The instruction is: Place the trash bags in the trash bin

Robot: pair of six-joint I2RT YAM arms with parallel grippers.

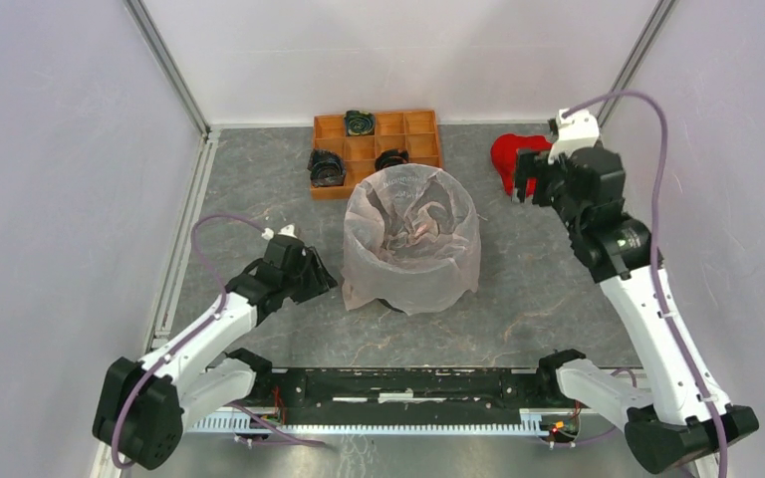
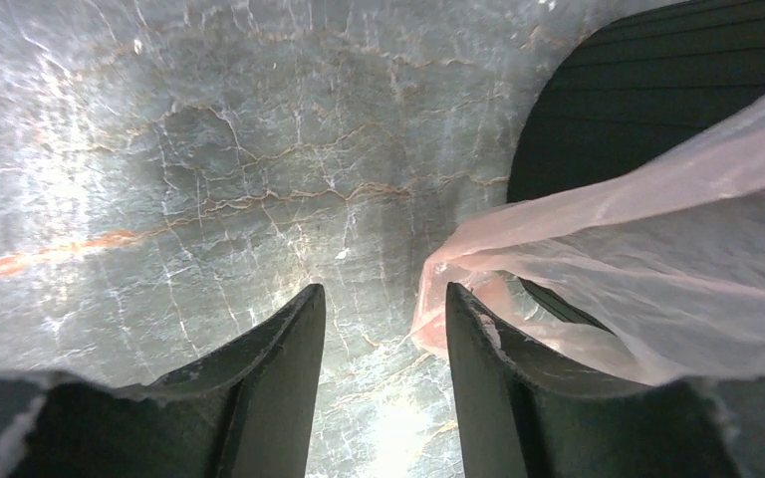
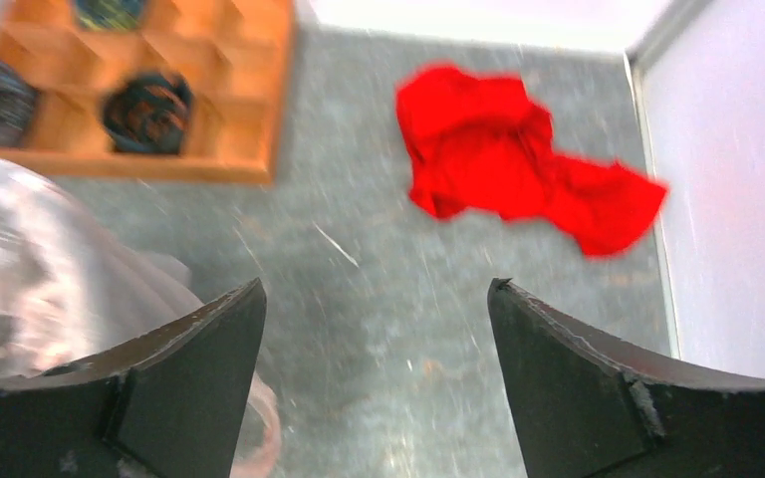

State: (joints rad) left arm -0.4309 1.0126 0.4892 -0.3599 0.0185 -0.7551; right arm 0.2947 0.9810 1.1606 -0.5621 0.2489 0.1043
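Bag: pale pink film draped over the bin, lining the mouth and hanging down the outside almost to the counter; it stands mid-counter, between the two arms.
Bin: black, mostly hidden under the film; only a sliver of its base shows in the top view. The left wrist view shows its dark wall above the film.
Left tool: low, just beside the bag's lower left edge. Its fingers are slightly apart with bare counter showing in the gap. A corner of film lies just past the tip of one finger and is not pinched.
Right tool: raised at the right rear, well apart from the bag. Its fingers are spread wide and hold nothing.
Red cloth: crumpled on the counter at the rear right, near the right tool, and seen beyond the fingers in the right wrist view.
Tray: orange, with compartments, at the rear just behind the bin. Dark round items sit in three compartments.
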